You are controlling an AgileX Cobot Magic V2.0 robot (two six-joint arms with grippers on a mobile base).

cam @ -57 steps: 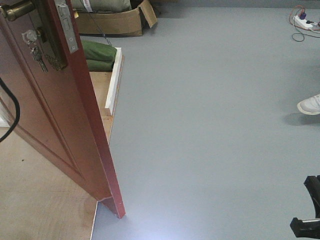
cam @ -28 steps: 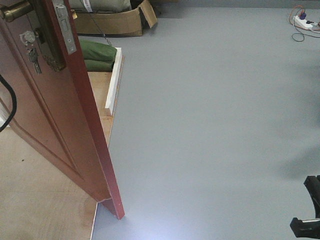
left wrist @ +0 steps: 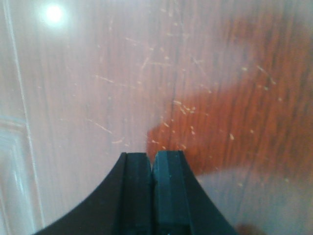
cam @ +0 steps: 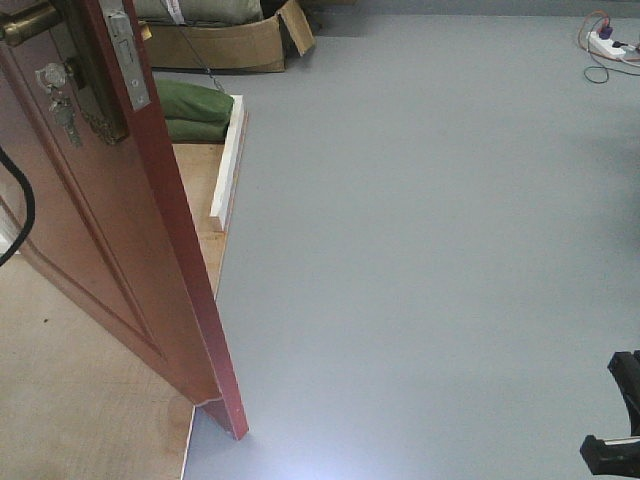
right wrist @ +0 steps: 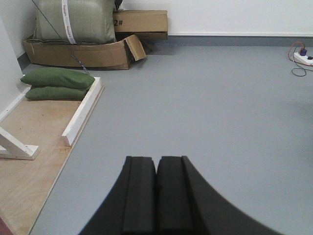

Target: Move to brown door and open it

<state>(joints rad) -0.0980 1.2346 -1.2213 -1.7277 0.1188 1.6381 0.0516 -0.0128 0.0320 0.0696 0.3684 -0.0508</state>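
The brown door [cam: 110, 250] stands ajar at the left of the front view, its red edge and steel latch plate [cam: 128, 55] turned toward me. Its brass lever handle [cam: 28, 22] and the key [cam: 58, 100] with hanging keys sit at the top left. In the left wrist view my left gripper [left wrist: 153, 154] is shut with nothing in it, its tips close against the glossy scratched door [left wrist: 205, 88] face. My right gripper [right wrist: 156, 159] is shut and empty, pointing over the grey floor [right wrist: 215, 107].
Beyond the door lie a white batten [cam: 228, 155], green bags [cam: 195, 110] and an open cardboard box [cam: 225, 45]. A power strip [cam: 610, 45] with cables lies far right. Plywood flooring [cam: 80, 400] is under the door. A black arm part [cam: 615, 440] shows at bottom right.
The door has swung slightly, its handle and keys shifting a little left. A white shoe at the right edge one second ago has gone from view. Both grippers stay shut.
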